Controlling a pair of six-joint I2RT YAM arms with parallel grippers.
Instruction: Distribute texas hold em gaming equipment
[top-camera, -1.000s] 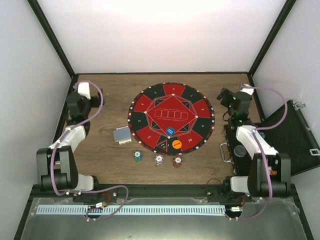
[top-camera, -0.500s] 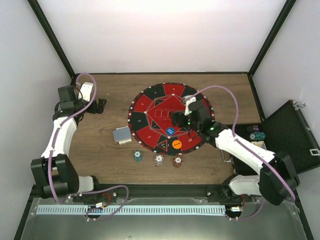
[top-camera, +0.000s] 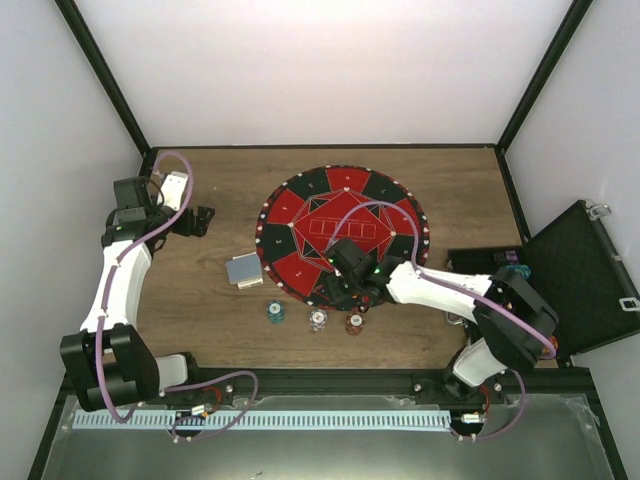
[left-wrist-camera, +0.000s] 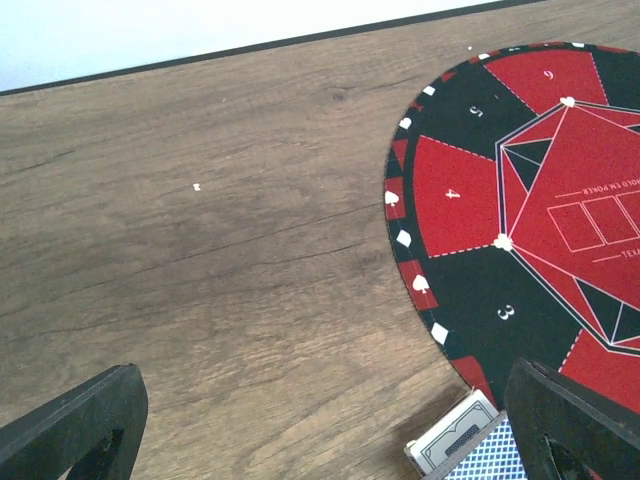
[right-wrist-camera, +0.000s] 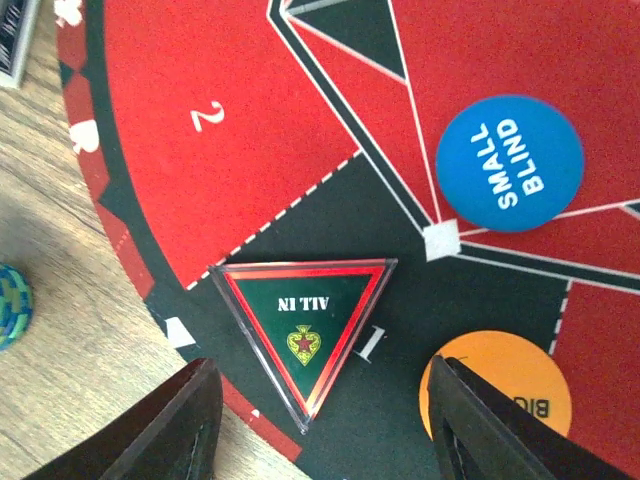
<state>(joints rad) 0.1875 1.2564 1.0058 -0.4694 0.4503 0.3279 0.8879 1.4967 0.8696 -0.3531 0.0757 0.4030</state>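
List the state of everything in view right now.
Left gripper: open, empty.
Right gripper: open, above the ALL IN triangle.
Black case: lid open.
Card deck: flat beside the mat.
Blue disc: on mat.
Orange disc: on mat.
Three chip stacks: on table.

The top external camera sits high above the near edge of the table (top-camera: 450, 180) and looks down on all of it, with the round mat (top-camera: 285, 208) at the centre. The left wrist camera hangs well above the left side, tilted toward the far wall. It takes in the mat's left rim and, at its bottom edge, the card deck (left-wrist-camera: 470, 445), both shared with the top view. The right wrist camera looks almost straight down from very close on the mat's near rim and the blue disc (right-wrist-camera: 510, 163). The teal chip (right-wrist-camera: 12, 305) at its left edge also shows from above.
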